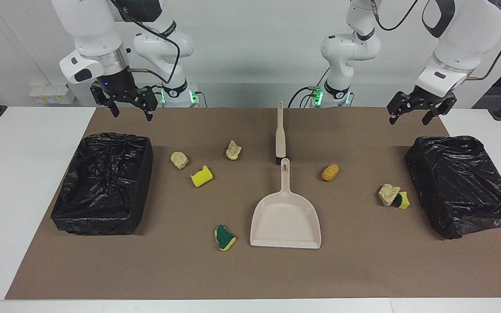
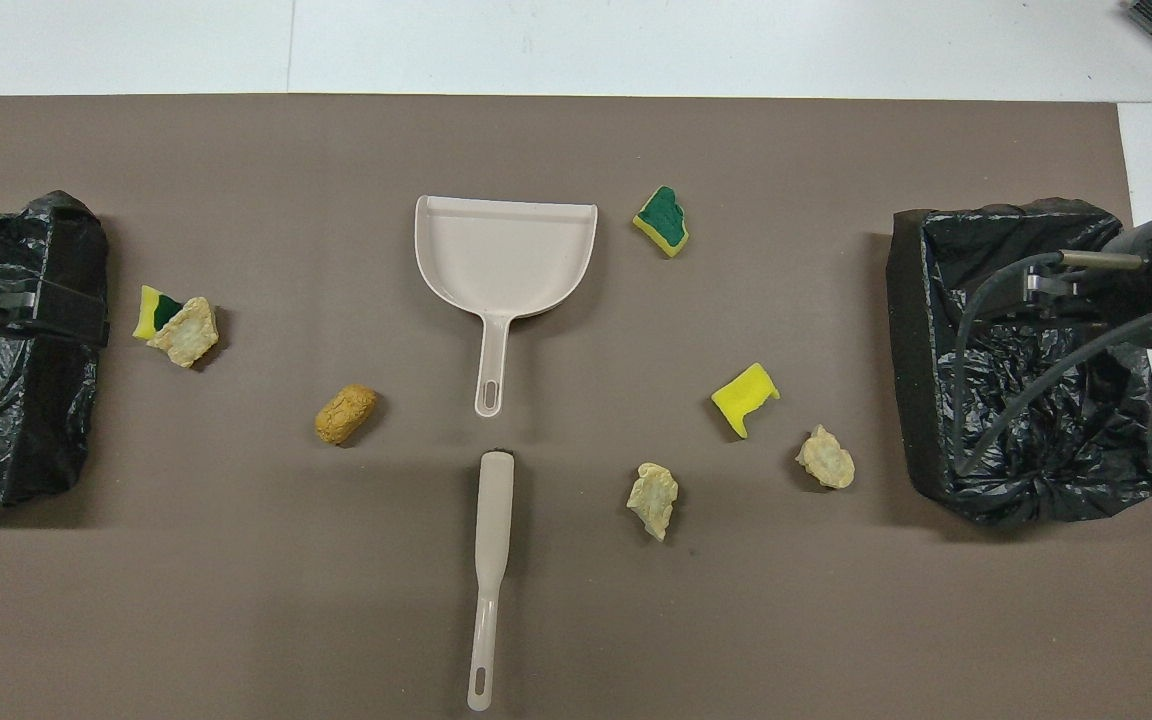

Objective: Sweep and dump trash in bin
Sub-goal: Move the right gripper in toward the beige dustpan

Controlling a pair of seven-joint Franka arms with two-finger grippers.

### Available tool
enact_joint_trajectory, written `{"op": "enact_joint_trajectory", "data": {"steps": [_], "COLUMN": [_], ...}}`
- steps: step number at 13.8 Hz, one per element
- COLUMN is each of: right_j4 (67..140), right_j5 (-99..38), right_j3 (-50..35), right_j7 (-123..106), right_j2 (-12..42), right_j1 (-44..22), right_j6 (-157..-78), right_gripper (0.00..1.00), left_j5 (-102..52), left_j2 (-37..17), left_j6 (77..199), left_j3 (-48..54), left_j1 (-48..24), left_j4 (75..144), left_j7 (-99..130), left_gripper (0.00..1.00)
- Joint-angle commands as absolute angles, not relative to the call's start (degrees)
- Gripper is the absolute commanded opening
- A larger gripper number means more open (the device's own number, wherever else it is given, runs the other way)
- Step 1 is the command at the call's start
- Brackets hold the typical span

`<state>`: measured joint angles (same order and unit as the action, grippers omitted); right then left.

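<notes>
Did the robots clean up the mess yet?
Not yet, nothing is swept. All the scraps, like the orange-brown lump and the yellow sponge bit, lie on the brown mat. The brush and dustpan lie untouched mid-table. The left pincer and right pincer hang open and empty in the air. Left to do: pick up the tools, sweep, and dump into a black-lined bin.

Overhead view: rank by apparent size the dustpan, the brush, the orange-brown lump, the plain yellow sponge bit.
1. dustpan, clearly the largest.
2. brush, long but thin, far less area than the pan.
3 and 4. orange-brown lump and yellow sponge bit look about alike; I would not rank them.
</notes>
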<state>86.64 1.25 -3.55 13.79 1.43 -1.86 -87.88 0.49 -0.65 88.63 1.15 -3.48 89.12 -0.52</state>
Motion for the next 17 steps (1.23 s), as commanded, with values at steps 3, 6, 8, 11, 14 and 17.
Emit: {"op": "enact_joint_trajectory", "data": {"steps": [3,6,8,11,14,17], "right_j4": [86.84,86.84,86.84,87.54,87.63,87.8], "right_j5": [-0.09,-0.17,-0.18,-0.09,-0.09,-0.09], "right_j3": [-3.08,-3.08,-2.9,-2.99,-2.9,-3.08], "right_j7": [14.15,13.89,13.71,13.97,14.41,14.33], "right_j2": [1.06,1.05,1.14,0.62,0.62,0.44], "right_j1": [-1.58,-1.58,-1.06,-1.05,-0.97,-1.14], "right_j6": [-87.54,-87.63,-87.63,-87.98,-88.07,-87.71], "right_gripper": [1.0,1.0,1.0,1.0,1.0,1.0], "left_j5": [-0.18,-0.18,-0.18,-0.26,-0.26,-0.26], "left_j2": [0.44,0.44,0.53,0.53,0.53,0.53], "left_j6": [87.45,87.37,87.19,87.28,87.45,87.71], "left_j3": [0.88,0.88,0.97,0.97,0.88,0.88], "left_j1": [-3.69,-3.78,-3.69,-3.43,-3.43,-3.34], "left_j4": [89.74,89.74,89.82,89.82,89.82,90.17], "left_j7": [-1.23,-1.23,-1.23,-1.32,-1.23,-1.4], "left_gripper": [1.0,1.0,1.0,1.0,1.0,1.0]}}
